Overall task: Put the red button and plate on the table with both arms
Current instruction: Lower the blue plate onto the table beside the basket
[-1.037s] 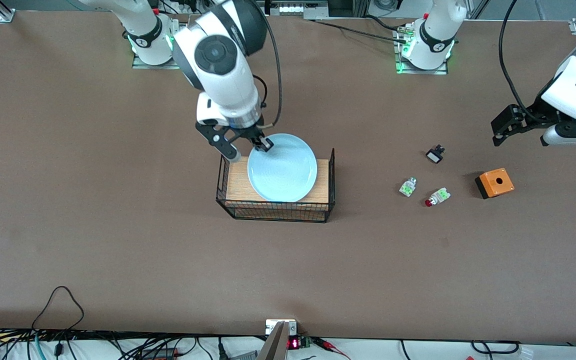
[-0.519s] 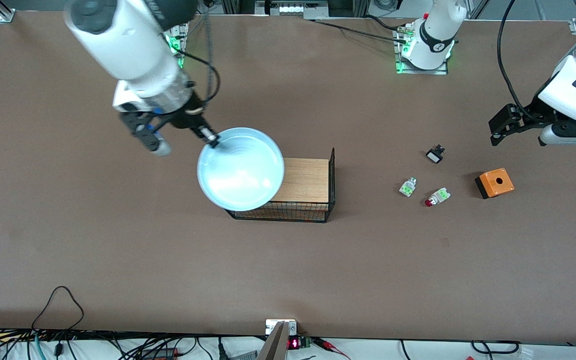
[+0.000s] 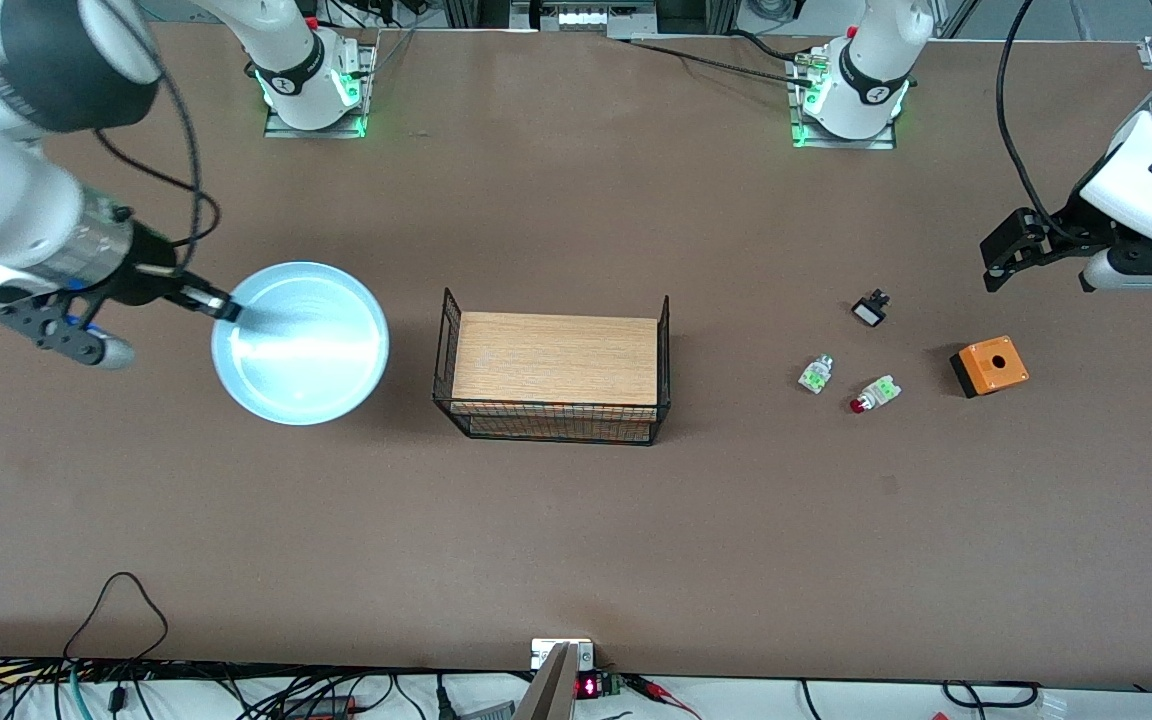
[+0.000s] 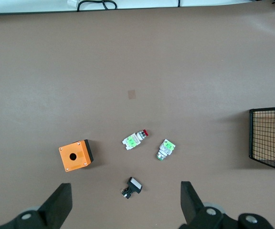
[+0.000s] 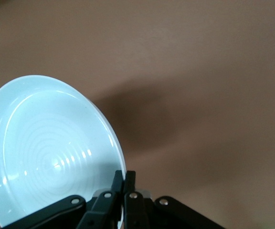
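Two small whitish parts with green patches are seen in the right half of the front view, lowest among the loose items there: the red button point(image 3: 872, 395) point(image 4: 135, 139), a tiny whitish push-button with a green patch and red cap, lies on the matte brown table point(image 3: 576, 520) point(image 4: 137, 62), and just beside it, toward the right arm's end, lies a similar whitish-green piece without a red cap point(image 3: 815, 373) point(image 4: 165, 149). An orange box with a round hole in its top point(image 3: 990, 365) point(image 4: 76, 155) sits slightly farther from the front camera, toward the left arm's end. At frame centre a black wire basket with a wooden top point(image 3: 556, 365) point(image 4: 271, 138) stands on the table. In the left part of the frame the round, shallow, light blue glossy plate point(image 3: 300, 343) point(image 5: 51, 152) is held over the table, well apart from the basket and casting a shadow on the brown surface. Its rim is pinched by the right gripper point(image 3: 221, 306) point(image 5: 123, 183), whose fingers are closed together on the edge, as shown in the right wrist view. A small black-and-white part point(image 3: 870, 308) point(image 4: 132, 187) lies farther up than the button. At the upper right, the left gripper point(image 3: 998, 258) point(image 4: 123, 202) hangs over the table near these small parts, fingers spread wide and holding nothing; this arm is waiting.
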`<state>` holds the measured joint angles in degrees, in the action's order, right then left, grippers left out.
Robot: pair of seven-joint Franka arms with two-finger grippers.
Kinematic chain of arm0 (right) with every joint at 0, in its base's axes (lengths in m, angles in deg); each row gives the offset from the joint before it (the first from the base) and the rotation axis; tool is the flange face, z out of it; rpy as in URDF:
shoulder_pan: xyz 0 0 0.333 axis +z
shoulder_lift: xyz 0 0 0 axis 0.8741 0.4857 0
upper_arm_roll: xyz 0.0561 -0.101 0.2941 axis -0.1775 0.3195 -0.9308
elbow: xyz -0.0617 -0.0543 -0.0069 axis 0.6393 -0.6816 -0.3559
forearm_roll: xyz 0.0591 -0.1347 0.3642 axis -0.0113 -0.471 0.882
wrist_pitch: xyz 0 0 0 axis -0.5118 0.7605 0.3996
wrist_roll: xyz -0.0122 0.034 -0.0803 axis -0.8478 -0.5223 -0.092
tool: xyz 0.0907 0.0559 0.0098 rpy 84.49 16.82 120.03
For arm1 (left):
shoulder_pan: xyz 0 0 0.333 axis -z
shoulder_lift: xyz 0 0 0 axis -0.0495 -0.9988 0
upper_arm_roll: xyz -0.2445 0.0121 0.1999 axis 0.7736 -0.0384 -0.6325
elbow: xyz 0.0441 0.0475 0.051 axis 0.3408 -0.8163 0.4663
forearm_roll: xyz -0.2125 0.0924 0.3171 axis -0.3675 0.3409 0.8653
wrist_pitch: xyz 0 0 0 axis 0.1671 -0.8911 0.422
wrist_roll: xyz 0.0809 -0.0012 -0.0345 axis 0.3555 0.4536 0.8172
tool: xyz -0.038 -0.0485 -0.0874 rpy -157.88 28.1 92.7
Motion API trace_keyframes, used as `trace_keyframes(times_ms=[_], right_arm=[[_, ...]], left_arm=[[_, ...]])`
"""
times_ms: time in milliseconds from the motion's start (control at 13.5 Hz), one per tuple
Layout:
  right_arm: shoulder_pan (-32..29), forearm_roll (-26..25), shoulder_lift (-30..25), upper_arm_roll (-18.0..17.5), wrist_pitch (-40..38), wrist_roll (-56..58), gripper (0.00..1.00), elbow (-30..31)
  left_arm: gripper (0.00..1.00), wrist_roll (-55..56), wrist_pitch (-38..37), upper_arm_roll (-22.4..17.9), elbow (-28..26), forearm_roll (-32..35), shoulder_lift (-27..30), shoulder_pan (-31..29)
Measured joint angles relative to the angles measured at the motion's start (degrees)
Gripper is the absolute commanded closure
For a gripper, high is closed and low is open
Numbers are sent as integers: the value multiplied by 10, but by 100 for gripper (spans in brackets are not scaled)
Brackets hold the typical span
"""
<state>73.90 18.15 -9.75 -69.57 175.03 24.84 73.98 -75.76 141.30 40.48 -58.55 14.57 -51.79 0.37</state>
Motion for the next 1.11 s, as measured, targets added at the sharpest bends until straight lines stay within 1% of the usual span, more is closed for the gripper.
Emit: trace_keyframes(times_ms=[74, 222, 296, 444, 519, 593, 741, 815, 889, 963, 1037, 1111], right_arm=[[-18, -5, 1, 1, 1, 48, 100, 17], [-42, -38, 5, 1, 16, 125, 100, 55], [-48, -54, 8, 1, 34, 151, 100, 78], [-56, -69, 11, 1, 93, 186, 100, 143], [-62, -71, 14, 1, 138, 203, 100, 185], [-69, -71, 16, 1, 200, 222, 100, 234], [-84, -71, 23, 1, 347, 270, 100, 341], [-89, -71, 28, 1, 407, 289, 100, 384], [-92, -71, 33, 1, 448, 300, 100, 414], [-92, -71, 39, 1, 471, 304, 94, 430], [-92, -71, 43, 1, 481, 304, 34, 435], [-92, -71, 44, 0, 483, 305, 0, 434]], left_arm=[[0, 0, 0, 0, 0, 0, 0, 0], [0, 0, 0, 0, -1, 0, 0, 0], [0, 0, 0, 0, -2, 0, -1, 0], [0, 0, 0, 0, -5, 0, -4, 1], [0, 0, 0, 0, -5, 0, -4, 2], [0, 0, 0, 0, -6, 0, -4, 2], [0, 0, 0, 0, -6, 0, -4, 1], [0, 0, 0, 0, -6, 0, -4, 1], [0, 0, 0, -1, -6, 0, -4, 1], [0, 0, 0, -1, -6, 0, -4, 1], [0, 0, 0, -1, -6, 0, -4, 1], [0, 0, 0, -1, -6, 0, -4, 1]])
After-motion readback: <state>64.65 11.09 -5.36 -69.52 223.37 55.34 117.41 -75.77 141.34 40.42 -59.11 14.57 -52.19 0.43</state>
